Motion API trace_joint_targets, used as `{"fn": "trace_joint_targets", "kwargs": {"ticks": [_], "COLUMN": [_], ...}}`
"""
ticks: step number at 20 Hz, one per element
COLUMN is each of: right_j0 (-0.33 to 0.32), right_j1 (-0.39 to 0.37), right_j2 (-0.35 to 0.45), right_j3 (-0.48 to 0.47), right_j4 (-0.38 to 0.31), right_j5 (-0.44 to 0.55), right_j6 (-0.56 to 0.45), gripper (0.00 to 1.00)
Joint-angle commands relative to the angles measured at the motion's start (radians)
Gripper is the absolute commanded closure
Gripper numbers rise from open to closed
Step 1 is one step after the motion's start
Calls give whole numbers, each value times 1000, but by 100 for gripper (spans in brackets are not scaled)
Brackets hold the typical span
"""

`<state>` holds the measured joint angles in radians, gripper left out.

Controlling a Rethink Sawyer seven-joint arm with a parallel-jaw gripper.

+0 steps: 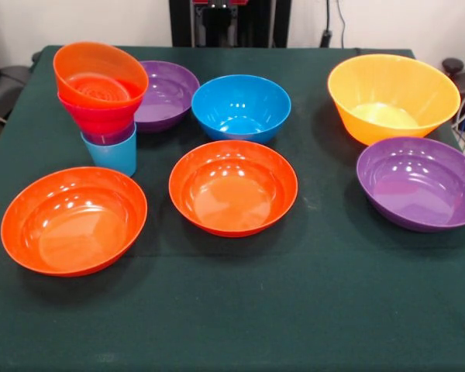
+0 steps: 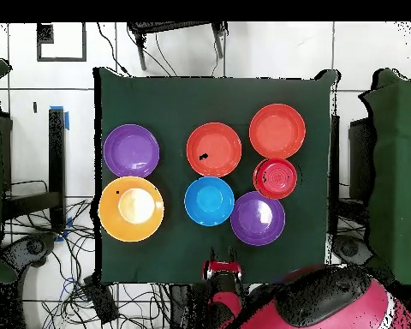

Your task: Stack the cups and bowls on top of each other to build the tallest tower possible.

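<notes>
We see the tower [image 1: 101,105] at the upper left of the front view, standing on the green table [image 1: 310,310]. It has four pieces so far: the light blue cup [image 1: 112,155] at the bottom, a purple cup [image 1: 108,137] nested in it with only its rim showing, a small pink bowl [image 1: 99,116] above that, and a small orange bowl [image 1: 101,77] on top, tilted a little toward the right.

Six bowls are left loose on the table, none touching the tower except perhaps the purple bowl behind it [image 1: 167,94], which sits just beside it. The medium blue bowl [image 1: 241,107] lies at upper centre, two wide orange-red bowls at lower left [image 1: 74,221] and centre [image 1: 233,187], the deep yellow-orange bowl [image 1: 393,97] at upper right, and a second purple bowl [image 1: 418,183] below it.

We judge the task less than half done; the blue bowl looks like the next size up.

The gripper [image 2: 223,267] shows at the top of the front view and in the overhead view, at the table's bottom edge, well apart from every bowl. It holds nothing and is open.
</notes>
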<state>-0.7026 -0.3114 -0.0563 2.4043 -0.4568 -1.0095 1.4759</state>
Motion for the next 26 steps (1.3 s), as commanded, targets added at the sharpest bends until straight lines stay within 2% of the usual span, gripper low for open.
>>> {"fn": "trace_joint_targets", "kwargs": {"ticks": [1, 5, 7, 13, 21, 26], "right_j0": [82, 112, 156, 290, 417, 519], "right_j1": [-119, -87, -51, 99, 136, 128], "right_j2": [-35, -65, -96, -148, -191, -217], "right_j3": [-57, -88, -120, -197, -223, -248], "right_j4": [-120, -140, -144, -117, -69, -38], "right_j5": [399, 395, 387, 268, 223, 220], "right_j6": [-17, 4, 9, 61, 91, 84], "gripper": [0, 0, 0, 0, 0, 0]}}
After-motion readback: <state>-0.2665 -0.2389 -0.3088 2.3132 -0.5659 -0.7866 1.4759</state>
